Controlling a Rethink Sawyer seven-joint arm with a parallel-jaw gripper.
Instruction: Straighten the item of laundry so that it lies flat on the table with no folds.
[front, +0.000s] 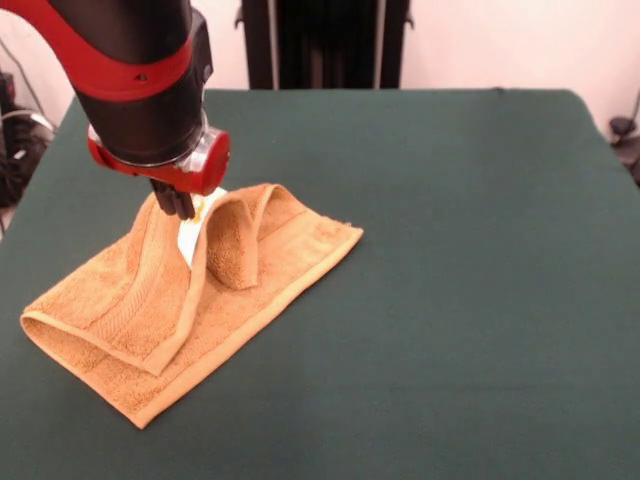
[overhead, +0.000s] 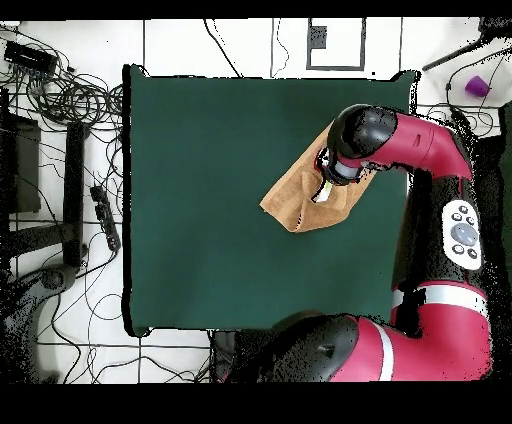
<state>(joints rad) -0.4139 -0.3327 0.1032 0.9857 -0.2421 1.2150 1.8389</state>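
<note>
Up front, the gripper (front: 187, 207) pinched a raised part of the towel (front: 175, 305), jaws tight on the cloth, while the rest lay folded on the green table (front: 450, 280). From above, the towel (overhead: 292, 200) sat partly under the arm (overhead: 420, 150).

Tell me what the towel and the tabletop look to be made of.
Towel: looks like terry cotton, orange-yellow, matte; nubby looped pile, flat woven border bands and stitched hems, and it drapes softly where the gripper lifts it. Table: top looks like dark green cloth or felt, matte, no glare or grain; what lies under the covering cannot be seen.
</note>
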